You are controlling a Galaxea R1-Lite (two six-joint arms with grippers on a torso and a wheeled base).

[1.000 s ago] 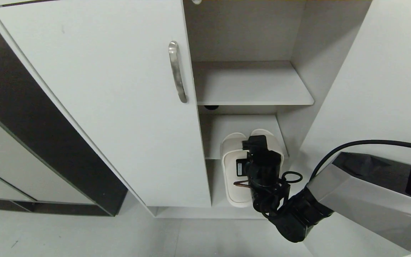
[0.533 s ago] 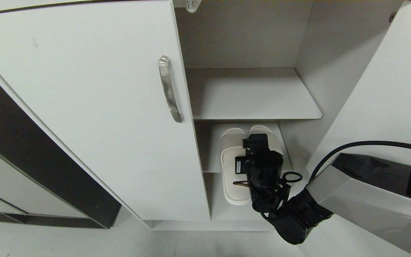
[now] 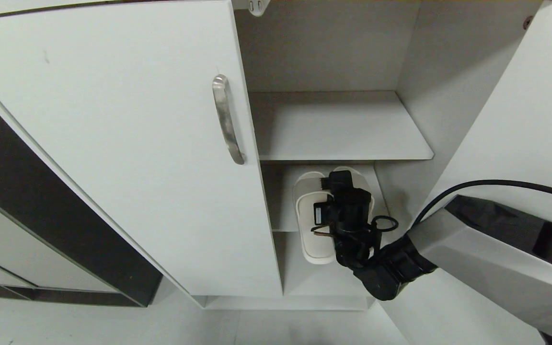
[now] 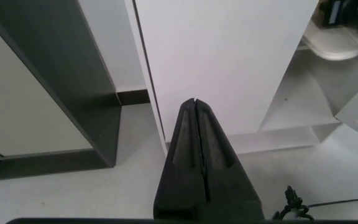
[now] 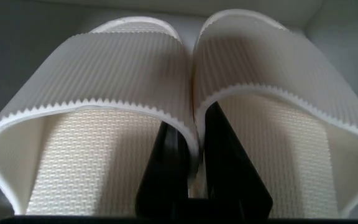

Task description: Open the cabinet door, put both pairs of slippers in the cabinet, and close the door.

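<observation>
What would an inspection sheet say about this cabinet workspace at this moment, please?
Surface: white lower shelf, upper shelf above it.
Job's things: white slippers, one pair side by side at the lower shelf; right door open, left door closed.
Clutter: nothing seen.
Grippers: right gripper pinches the slippers' inner sides together; left gripper shut, above the floor.
Cables: black cable along the right arm.
Surroundings: dark panel left of the left door.

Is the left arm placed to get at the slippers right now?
Probably not directly: the left gripper faces the closed door, with the slippers beyond its edge in the open compartment, held by the right gripper.
</observation>
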